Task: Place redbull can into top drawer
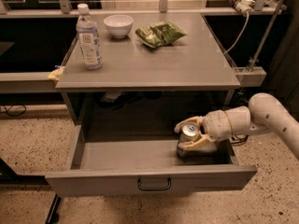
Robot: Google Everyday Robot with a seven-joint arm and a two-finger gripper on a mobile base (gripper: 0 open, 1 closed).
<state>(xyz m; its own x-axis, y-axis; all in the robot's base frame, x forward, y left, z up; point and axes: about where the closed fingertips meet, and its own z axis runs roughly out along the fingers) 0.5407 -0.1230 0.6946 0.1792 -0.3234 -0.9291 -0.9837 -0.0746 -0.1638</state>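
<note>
The top drawer [149, 180] is pulled open under the grey table, its flat front panel with a dark wire handle facing me. The redbull can [188, 138] stands upright inside the drawer at its right end, its shiny top showing. My gripper [188, 135] reaches in from the right on a white arm. Its two pale fingers [194, 145] sit on either side of the can, closed around it. The can's base looks to rest on the drawer floor.
On the table top [187, 64] stand a clear water bottle [88, 37] at the left, a white bowl [118, 25] and a green snack bag [160, 33] at the back. A rail with cables [243, 27] runs at the right. Speckled floor lies around.
</note>
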